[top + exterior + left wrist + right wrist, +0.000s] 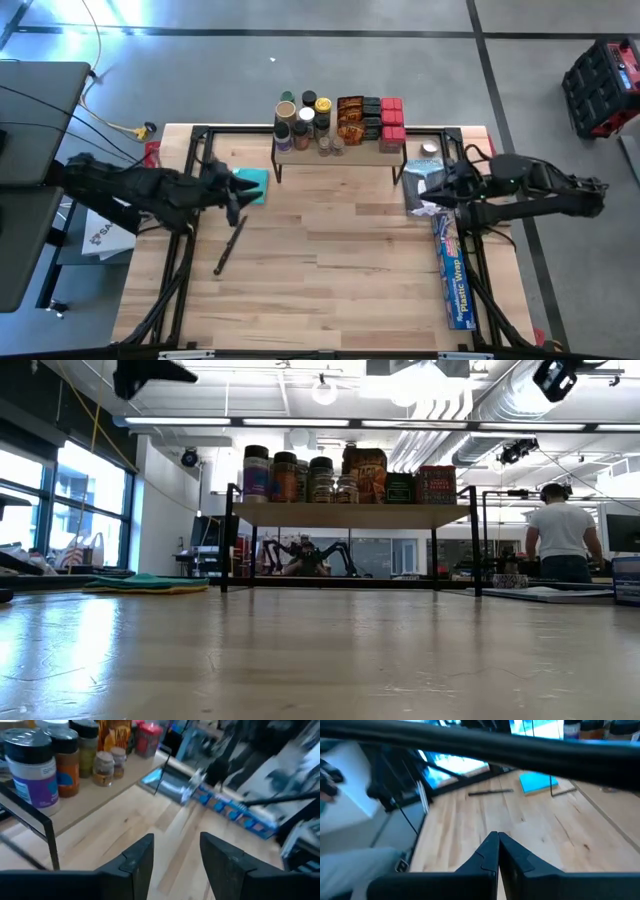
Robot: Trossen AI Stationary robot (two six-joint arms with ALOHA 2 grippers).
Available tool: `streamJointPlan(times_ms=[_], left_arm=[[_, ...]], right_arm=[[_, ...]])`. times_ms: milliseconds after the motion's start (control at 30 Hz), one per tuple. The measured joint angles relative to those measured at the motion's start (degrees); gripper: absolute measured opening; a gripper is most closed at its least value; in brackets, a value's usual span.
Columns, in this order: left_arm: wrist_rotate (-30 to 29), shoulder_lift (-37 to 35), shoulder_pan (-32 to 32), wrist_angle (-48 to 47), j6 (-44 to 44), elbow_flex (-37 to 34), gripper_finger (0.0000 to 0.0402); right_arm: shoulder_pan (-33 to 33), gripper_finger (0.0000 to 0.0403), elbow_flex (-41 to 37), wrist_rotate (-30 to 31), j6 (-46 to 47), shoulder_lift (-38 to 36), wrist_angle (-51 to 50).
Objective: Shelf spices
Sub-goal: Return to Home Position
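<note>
Step in hand: drawing back to rest, judged from both arms held out to the sides with nothing carried.
Left pincer [233, 207]: apart and empty, fingers [137, 862] wide of each other, raised off the surface [340, 270]; fitting for an arm with nothing to grip.
Right pincer [428, 196]: together, tips touching, clamped on nothing; raised at the opposite side.
Shelf [350, 157]: between the two pincers but farther toward the far edge than either, touched by neither.
Spices: all seen on the shelf top, none in either pincer.
Jars [300, 120]: clustered tight at the shelf end nearer the left pincer, ahead of it and off to one side.
Packets [350, 118]: upright in the middle of the shelf.
Red boxes [392, 118]: stacked at the end nearer the right pincer.
Reason for layout: sorted by kind, probably for easy finding.
Teal cloth [252, 185]: flat, just beside the left pincer, partly hidden by it.
Dark stick [230, 247]: near the left pincer, on the side away from the shelf.
Blue box [455, 270]: lengthwise beside the right pincer, running away from the shelf.
Pale round thing [428, 150]: between right pincer and shelf end; too small to tell whether a jar.
Progress: shelving apparently done, barring that doubtful piece.
</note>
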Motion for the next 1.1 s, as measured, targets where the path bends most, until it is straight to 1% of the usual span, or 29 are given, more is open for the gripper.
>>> streamJointPlan(times_ms=[100,267,400,567,633,767,867,933,1100], left_arm=[[4.0,-8.2,3.3,5.8,2.6,-7.8,0.0153],[4.7,-20.8,8.4,6.6,-1.3,-17.7,0.0152],[8.3,-30.2,11.0,7.2,0.5,-23.7,0.0152],[10.6,-39.6,14.2,9.4,0.6,-29.8,0.0150],[12.2,-41.9,15.6,10.2,0.8,-32.1,0.0148],[18.4,-44.4,18.3,14.6,2.9,-36.1,0.0143],[23.0,-44.8,20.1,18.6,4.2,-38.6,0.0137],[26.0,-44.7,21.2,21.6,5.4,-39.7,0.0133],[30.0,-44.7,22.6,27.5,9.3,-42.5,0.0124]], right_arm=[[0.0,0.0002,-4.8,-0.1,1.7,-4.7,4.0],[0.0,0.0002,-12.9,-0.8,5.4,-11.0,10.0],[0.0,0.0002,-19.5,-6.1,6.6,-14.7,17.2],[0.0,0.0002,-26.3,-11.0,8.9,-18.4,25.9],[0.0,0.0002,-28.0,-11.7,8.9,-19.4,27.7],[0.0,0.0002,-31.3,-12.5,8.6,-21.2,31.6],[0.0,0.0002,-34.1,-14.7,8.5,-22.2,36.1],[0.0,0.0002,-35.9,-15.0,8.4,-22.4,38.7],[0.0,0.0002,-41.0,-15.0,7.3,-22.4,45.3]])
